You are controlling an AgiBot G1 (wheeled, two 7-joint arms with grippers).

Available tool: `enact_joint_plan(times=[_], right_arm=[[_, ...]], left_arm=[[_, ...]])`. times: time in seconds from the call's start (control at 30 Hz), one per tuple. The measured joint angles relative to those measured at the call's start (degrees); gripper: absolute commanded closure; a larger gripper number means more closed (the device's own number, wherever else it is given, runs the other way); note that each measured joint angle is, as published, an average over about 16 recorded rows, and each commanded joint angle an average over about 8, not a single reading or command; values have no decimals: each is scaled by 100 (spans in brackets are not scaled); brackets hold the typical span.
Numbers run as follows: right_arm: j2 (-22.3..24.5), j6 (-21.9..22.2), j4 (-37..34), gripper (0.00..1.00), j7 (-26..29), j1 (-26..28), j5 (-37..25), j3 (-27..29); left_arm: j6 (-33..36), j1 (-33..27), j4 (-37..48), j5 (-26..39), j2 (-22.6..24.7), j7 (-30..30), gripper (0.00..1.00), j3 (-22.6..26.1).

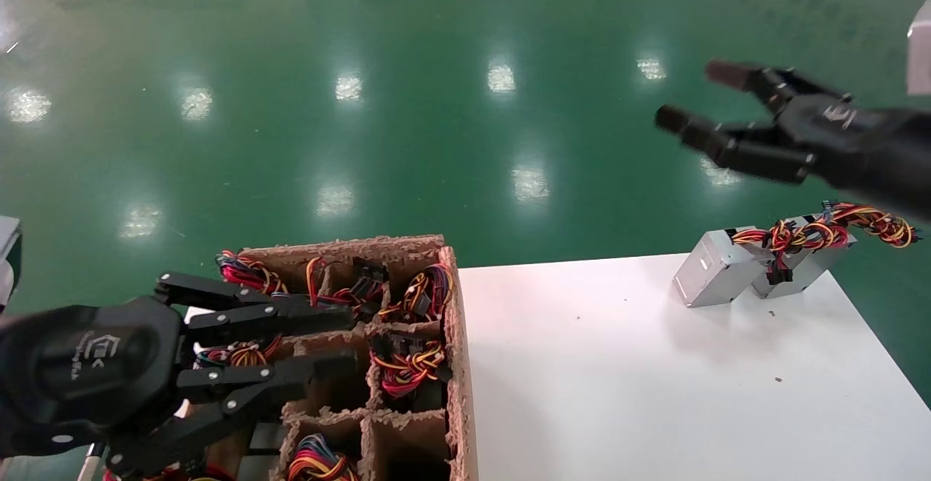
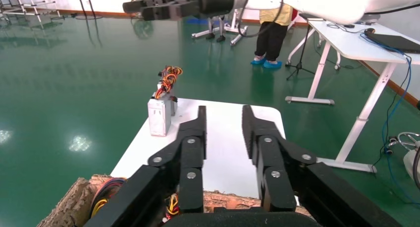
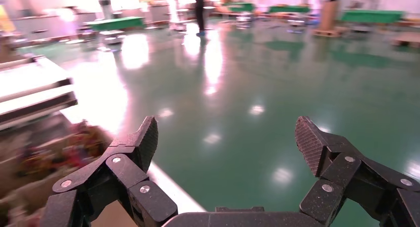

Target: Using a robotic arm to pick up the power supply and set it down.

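Green floor surrounds my white desk [image 1: 618, 379]; right gripper [image 1: 698, 102] hangs with jaws open above the power supply [image 1: 716, 277], whose wires could snag; left gripper [image 1: 320, 343] also open.

Grey power supply [image 1: 716, 277], multicoloured wires; white table [image 1: 654, 394]; green floor [image 1: 436, 102].

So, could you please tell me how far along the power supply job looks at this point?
Two power supplies already lie on the far right corner of the white table, so some transfers look done. Nothing is in hand: the right claw hangs open and empty above them, and the left claw is open over the cardboard crate. Several wired units are left in its compartments.
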Motion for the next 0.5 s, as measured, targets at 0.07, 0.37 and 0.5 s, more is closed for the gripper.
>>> enact_joint_plan(times=[0.07,0.37,0.5], right_arm=[[40,-111,354,0,82,-188,41,56],[220,-608,1945,0,451,-1033,225,309],[294,-814,2605,0,602,-1382,300,412]], left_arm=[[0,0,0,0,0,0,0,0],[0,0,0,0,0,0,0,0],[0,0,0,0,0,0,0,0]])
